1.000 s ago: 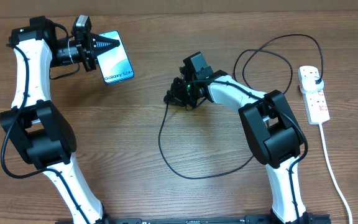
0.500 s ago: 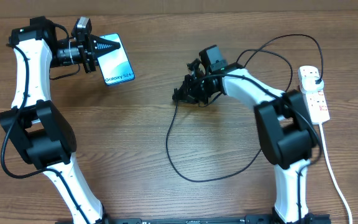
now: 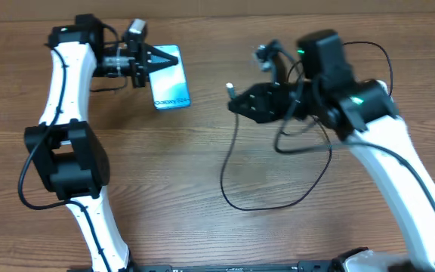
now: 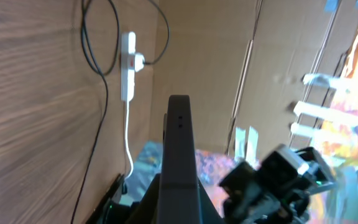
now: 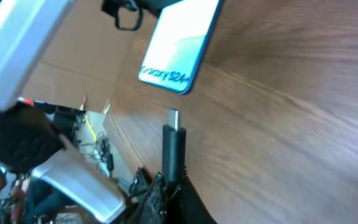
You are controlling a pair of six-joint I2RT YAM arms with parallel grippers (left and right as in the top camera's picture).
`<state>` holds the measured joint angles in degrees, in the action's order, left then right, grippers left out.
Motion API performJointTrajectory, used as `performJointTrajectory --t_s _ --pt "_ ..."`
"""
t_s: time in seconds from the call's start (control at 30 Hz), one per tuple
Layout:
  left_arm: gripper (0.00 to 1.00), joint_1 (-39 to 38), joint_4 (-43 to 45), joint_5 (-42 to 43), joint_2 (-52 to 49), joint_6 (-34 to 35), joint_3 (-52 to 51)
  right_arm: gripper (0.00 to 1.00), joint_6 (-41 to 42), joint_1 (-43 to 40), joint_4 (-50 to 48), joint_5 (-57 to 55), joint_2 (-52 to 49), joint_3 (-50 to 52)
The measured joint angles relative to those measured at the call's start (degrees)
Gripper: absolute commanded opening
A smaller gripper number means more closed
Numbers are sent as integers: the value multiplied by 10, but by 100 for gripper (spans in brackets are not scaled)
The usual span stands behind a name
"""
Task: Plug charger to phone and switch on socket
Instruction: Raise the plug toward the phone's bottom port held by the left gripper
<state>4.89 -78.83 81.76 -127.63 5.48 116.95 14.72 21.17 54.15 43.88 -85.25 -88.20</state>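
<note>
Inspection from the remote station, both arms in view.

Left claw (image 3: 159, 59): closed on the phone (image 3: 169, 79), gripping it at its far end. The lit blue screen faces up toward the overhead camera, and the white text strip is at the end away from the claw. In the left wrist view the phone shows edge-on as a dark slab running out from between the fingers. Its free end is held clear of the surface.

Right claw (image 3: 240, 103): closed on the charger (image 5: 174, 149), pinching the connector body just behind its tip. In the right wrist view the connector stands straight out from the fingers. Its metal tip points toward the phone's text-strip end and is near it but apart, with bare wood between them. The connector is not in the phone.

Cable: in the overhead view the black lead drops from the right claw, sweeps in a wide loop across the surface and returns under the right arm.

Socket (image 4: 127, 62): seen only in the left wrist view. It lies on the surface well apart from the phone, with a plug and black lead seated in it and its white cord (image 4: 128, 137) trailing away. The switch position is too small to read.
</note>
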Motion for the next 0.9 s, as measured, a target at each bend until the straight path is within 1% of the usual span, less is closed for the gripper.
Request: performJointTrajectory --t_s 0.13,0.27,0.43,0.5,0.63,0.8,0.9 --pt "4 -35 18 0 0 -11 0 4 -4 -13 61 -22 54 1" --pt "4 -64 43 1 0 -17 0 4 2 -13 50 -35 114 34" --pt "4 -92 102 35 0 -14 0 4 50 -13 -55 -27 182 149" --pt "4 -97 117 42 0 -8 0 4 69 -11 -92 -18 186 187" --pt "4 -98 153 52 0 30 0 4 114 11 -184 -12 177 259" --pt "5 -98 207 57 0 87 0 4 157 46 -251 -28 154 285" --pt "4 -98 263 60 0 134 0 4 173 57 -297 -37 132 286"
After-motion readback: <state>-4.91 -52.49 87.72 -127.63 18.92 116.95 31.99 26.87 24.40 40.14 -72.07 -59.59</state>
